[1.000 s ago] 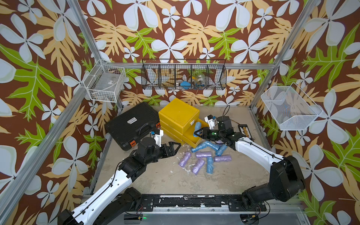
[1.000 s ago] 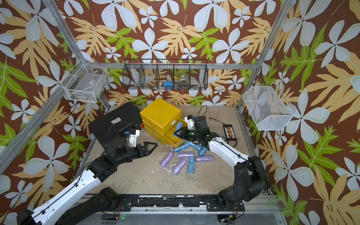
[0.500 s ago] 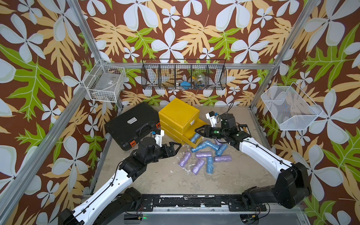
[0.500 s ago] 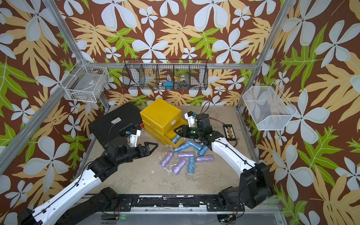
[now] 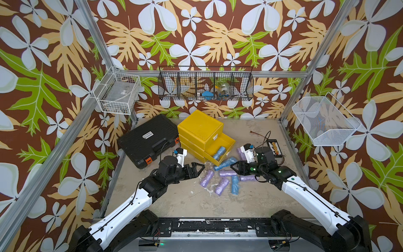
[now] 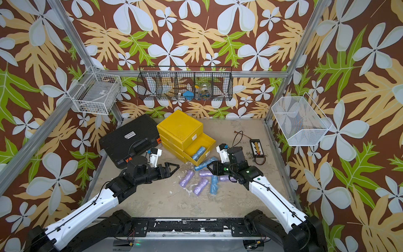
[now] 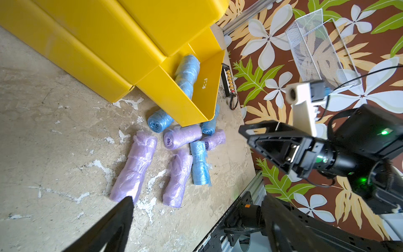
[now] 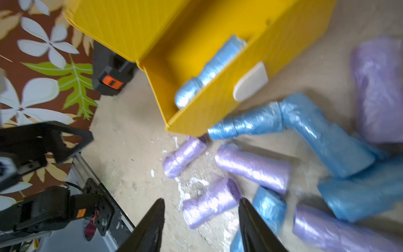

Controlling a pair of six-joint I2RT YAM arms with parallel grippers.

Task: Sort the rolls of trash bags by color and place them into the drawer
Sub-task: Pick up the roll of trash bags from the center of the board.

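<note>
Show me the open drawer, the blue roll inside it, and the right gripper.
open drawer (image 5: 226, 143), in a top view, bare inner floor
blue roll (image 5: 218, 152), in a top view, its middle
right gripper (image 8: 201, 200), right wrist view, midway between fingertips

Right wrist view is motion-blurred: rolls (image 8: 253, 168) smeared, film detail lost. A lilac roll (image 8: 379, 87) runs off the frame edge. In the left wrist view a blue roll (image 7: 209, 127) is mostly hidden behind the drawer (image 7: 165, 96). In a top view the right arm (image 5: 270, 172) covers part of a second lilac roll (image 5: 247, 178). Black wire basket (image 5: 205, 72) contents too small to tell. Case (image 5: 139, 146) label unreadable.
</note>
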